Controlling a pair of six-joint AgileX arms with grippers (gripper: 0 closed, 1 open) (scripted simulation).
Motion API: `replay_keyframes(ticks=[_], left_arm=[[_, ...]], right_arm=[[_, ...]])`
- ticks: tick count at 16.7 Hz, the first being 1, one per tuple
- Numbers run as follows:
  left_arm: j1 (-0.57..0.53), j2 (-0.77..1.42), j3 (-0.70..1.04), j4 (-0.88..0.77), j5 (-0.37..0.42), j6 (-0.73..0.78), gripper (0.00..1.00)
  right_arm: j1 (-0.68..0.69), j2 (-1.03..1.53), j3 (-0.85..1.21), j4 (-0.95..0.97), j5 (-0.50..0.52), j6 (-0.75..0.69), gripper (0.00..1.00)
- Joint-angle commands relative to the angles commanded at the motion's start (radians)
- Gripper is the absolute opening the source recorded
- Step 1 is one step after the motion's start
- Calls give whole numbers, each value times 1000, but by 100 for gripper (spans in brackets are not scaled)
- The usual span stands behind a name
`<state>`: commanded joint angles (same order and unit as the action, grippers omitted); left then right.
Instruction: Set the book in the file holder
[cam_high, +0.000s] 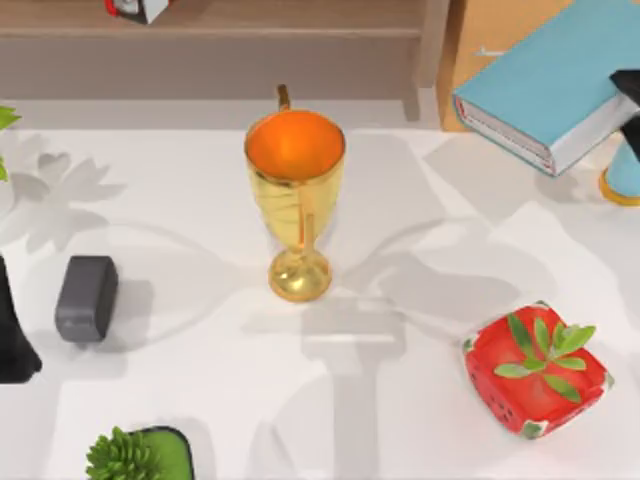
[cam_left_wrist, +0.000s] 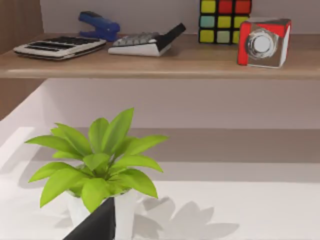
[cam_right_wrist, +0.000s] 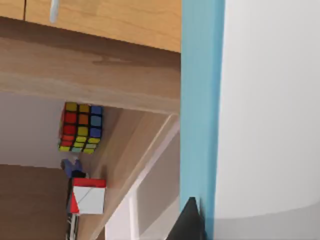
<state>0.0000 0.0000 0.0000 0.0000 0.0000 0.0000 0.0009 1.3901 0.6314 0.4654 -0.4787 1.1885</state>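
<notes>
Right tool (cam_high: 627, 95) grips book (cam_high: 545, 75) — above white table (cam_high: 400, 400).

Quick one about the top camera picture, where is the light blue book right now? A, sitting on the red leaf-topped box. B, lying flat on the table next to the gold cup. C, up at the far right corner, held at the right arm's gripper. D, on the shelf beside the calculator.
C: the top view shows the book at the upper right corner with the right gripper at its edge, apart from the gold cup at the table's middle.
</notes>
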Motion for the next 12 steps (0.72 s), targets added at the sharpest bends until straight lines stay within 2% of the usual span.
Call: replay_keyframes(ticks=[7, 12], left_arm=[[0, 0, 0, 0, 0, 0, 100], [0, 0, 0, 0, 0, 0, 100]], right_arm=[[-395, 211, 60, 104, -20, 198, 0], [-516, 399, 208, 185, 8, 247, 0]])
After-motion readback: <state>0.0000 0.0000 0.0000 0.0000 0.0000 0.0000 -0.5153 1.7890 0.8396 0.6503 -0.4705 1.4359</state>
